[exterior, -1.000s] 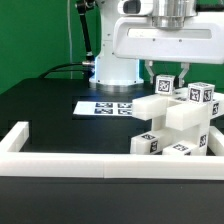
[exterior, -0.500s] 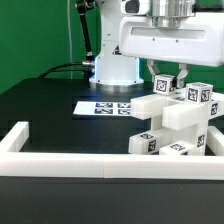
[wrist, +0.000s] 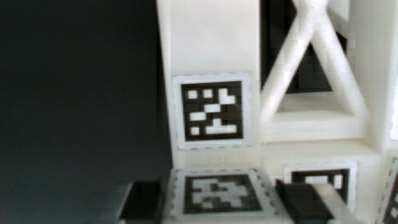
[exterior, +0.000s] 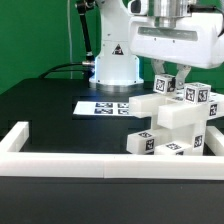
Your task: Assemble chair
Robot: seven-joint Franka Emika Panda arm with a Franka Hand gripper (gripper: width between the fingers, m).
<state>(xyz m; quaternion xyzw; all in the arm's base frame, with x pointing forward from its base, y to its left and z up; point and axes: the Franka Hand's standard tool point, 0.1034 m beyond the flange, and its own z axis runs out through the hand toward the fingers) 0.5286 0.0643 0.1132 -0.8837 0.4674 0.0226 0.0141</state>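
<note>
White blocks with black-and-white square tags make up the chair, which stands directly under the claw on the black surface, just inside a long white border rail that passes in front of it. The claw has its two dark fingers drawn in narrow, clamped on a small tagged block at the top of the chair. In the wrist view the fingers appear on either side of a tagged face, pressing it from both flanks, and past them runs a long, level white beam with another tag. Beyond the claw, toward the robot's base, the marker board lies flat on the surface, apart from the chair.
</note>
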